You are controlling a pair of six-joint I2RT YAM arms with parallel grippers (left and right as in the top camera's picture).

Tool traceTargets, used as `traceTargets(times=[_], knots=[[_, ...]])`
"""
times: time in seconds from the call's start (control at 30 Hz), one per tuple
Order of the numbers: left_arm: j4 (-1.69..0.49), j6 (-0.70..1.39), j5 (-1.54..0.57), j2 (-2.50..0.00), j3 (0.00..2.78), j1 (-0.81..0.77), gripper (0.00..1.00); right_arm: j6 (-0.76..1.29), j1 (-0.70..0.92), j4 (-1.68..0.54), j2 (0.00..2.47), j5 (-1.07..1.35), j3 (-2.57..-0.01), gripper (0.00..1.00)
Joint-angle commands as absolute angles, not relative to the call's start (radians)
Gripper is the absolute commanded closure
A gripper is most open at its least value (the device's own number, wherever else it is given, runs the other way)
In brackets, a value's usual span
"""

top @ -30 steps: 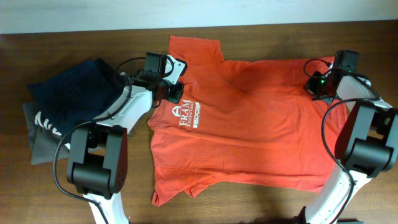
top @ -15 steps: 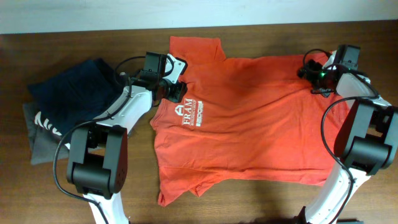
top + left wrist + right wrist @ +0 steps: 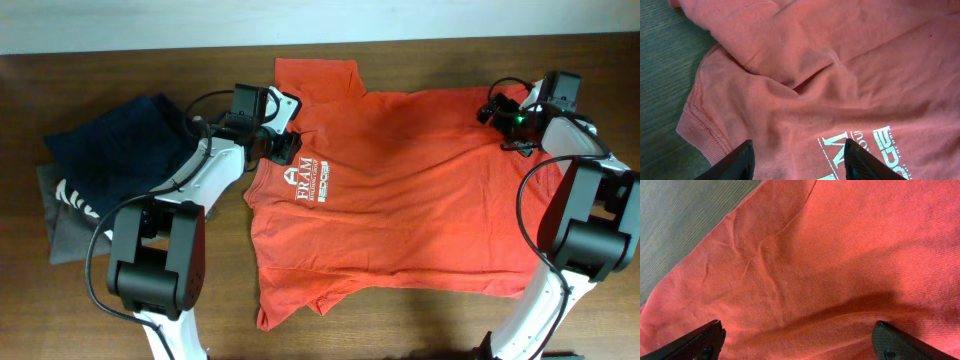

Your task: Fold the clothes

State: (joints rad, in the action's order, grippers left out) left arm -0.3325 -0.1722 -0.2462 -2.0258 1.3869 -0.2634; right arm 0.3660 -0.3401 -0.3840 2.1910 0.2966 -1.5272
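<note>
Left tool (image 3: 797,143) and right tool (image 3: 796,326) both gape empty over the shirt (image 3: 400,190) — pinch opposite edges squarely, lift together, keep it taut.

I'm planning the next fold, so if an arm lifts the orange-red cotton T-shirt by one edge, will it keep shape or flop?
Probably floppy: the orange-red cotton T-shirt shows soft creases and folds. Likely light, being thin knit. Pushed, it would probably bunch on the wooden table.
</note>
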Motion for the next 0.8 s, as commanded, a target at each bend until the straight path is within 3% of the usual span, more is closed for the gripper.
traceTargets(times=[0.0, 0.33, 0.47, 0.53, 0.6, 0.63, 0.67, 0.77], knots=[[-0.337, -0.176, -0.247, -2.044, 1.399, -0.266, 0.43, 0.376, -0.361, -0.411, 2.263, 0.232, -1.484, 0.01], [-0.516, -0.170, -0.248, -2.036, 1.419, -0.266, 0.42, 0.385, -0.360, -0.406, 2.263, 0.245, -1.484, 0.01], [-0.500, -0.178, -0.276, -2.037, 1.423, -0.267, 0.34, 0.395, -0.360, -0.416, 2.263, 0.298, -1.484, 0.01], [-0.498, -0.218, -0.273, -2.038, 1.423, -0.267, 0.34, 0.381, -0.360, -0.438, 2.261, 0.397, -1.485, 0.01], [-0.498, -0.223, -0.273, -2.038, 1.423, -0.266, 0.34, 0.236, -0.368, -0.436, 2.257, 0.587, -1.485, 0.01], [-0.497, -0.224, -0.273, -2.038, 1.423, -0.266, 0.35, 0.173, -0.374, -0.430, 2.256, 0.703, -1.488, 0.11], [-0.495, -0.239, -0.273, -2.038, 1.423, -0.266, 0.40, 0.142, -0.379, -0.430, 2.254, 0.801, -1.492, 0.24], [-0.480, -0.253, -0.266, -2.035, 1.428, -0.266, 0.82, 0.138, -0.398, -0.460, 2.218, 0.892, -1.494, 0.39]])
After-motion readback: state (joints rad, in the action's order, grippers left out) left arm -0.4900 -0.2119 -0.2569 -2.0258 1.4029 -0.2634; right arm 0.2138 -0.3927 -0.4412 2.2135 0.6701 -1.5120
